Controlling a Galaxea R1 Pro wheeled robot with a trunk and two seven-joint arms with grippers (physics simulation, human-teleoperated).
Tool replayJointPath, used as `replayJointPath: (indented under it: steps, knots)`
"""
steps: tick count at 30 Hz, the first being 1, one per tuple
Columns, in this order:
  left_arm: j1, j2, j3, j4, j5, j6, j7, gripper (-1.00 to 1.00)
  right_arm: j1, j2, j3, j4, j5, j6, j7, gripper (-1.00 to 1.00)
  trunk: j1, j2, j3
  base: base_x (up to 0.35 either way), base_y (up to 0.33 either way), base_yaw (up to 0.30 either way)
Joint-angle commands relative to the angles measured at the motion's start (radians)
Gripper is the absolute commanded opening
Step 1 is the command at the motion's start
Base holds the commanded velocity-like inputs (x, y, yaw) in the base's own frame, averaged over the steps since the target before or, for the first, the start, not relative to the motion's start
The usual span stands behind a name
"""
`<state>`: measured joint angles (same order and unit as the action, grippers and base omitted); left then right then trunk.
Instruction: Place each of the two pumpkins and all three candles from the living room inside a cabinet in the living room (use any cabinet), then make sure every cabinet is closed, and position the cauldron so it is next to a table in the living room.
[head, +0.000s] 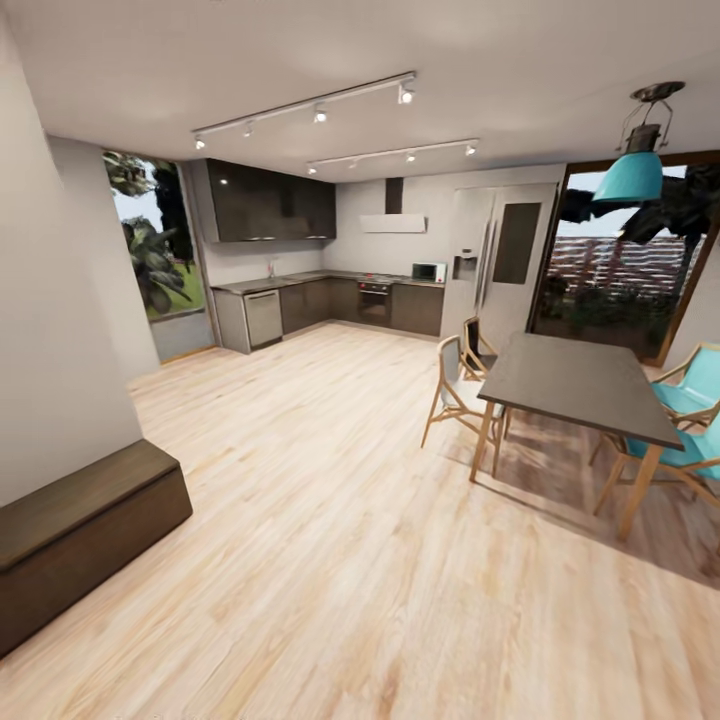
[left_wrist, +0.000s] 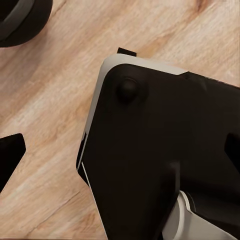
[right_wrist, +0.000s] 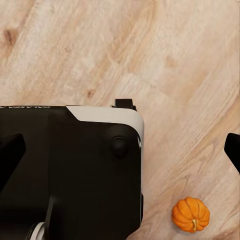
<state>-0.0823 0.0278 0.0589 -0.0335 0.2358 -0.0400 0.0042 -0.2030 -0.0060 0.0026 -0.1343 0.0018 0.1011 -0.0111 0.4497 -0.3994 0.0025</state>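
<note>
Glossy black base (left_wrist: 165, 150) with white-edged rounded corners

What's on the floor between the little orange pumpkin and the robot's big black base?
Nothing. In the right wrist view, only bare pale wooden floor separates the small orange ribbed pumpkin from the black, white-edged robot base.

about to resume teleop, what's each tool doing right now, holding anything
Left tool: open, holding nothing, above the wood floor.
Right tool: open, holding nothing; a pumpkin lies on the floor beside the robot base.
</note>
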Motion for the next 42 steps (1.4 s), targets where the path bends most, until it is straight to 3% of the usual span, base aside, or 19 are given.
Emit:
replayJointPath:
  steps: [1,30,42]
  knots:
    - [-0.001,0.0,0.005,0.001,0.0,-0.003,0.0,1.0,0.001,0.0,0.001,-0.003,0.0,0.006,-0.001,1.0,0.0,-0.001,0.0,0.0,0.004,0.259]
    - [-0.001,0.0,0.005,0.001,0.0,-0.003,0.0,1.0,0.001,0.0,0.001,-0.002,0.001,0.006,-0.001,1.0,0.0,-0.001,0.0,0.001,0.0,0.082]
    - [-0.001,0.0,0.005,0.001,0.0,-0.003,0.0,1.0,0.001,0.0,0.001,-0.003,0.0,0.005,-0.001,1.0,0.0,-0.001,0.0,0.114,-0.078,0.017]
